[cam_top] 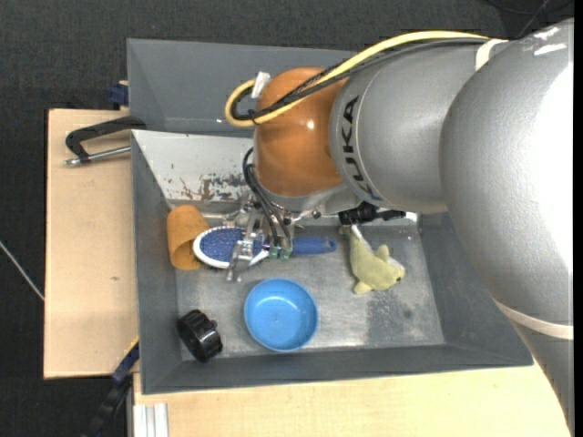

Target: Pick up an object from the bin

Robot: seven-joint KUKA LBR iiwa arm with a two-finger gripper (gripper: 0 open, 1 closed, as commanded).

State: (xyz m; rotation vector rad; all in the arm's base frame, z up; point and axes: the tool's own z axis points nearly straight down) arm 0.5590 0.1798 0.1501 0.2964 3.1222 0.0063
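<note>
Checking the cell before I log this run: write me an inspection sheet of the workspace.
Surface: grey metal bin, floor scuffed, reddish marks on its back wall.
Job's things: blue brush with an oval head lies across the middle of the bin, under the gripper.
Clutter: tan cup on its side at the left, beside the brush head; blue bowl upright at the front; black cap in the front left corner; pale yellow soft thing at the right.
Grippers: gripper low over the brush, where head meets handle; a grasp cannot be told.
Cables: yellow cable runs along the arm and loops by the orange wrist cover.
Surroundings: dark floor about the bin.
</note>
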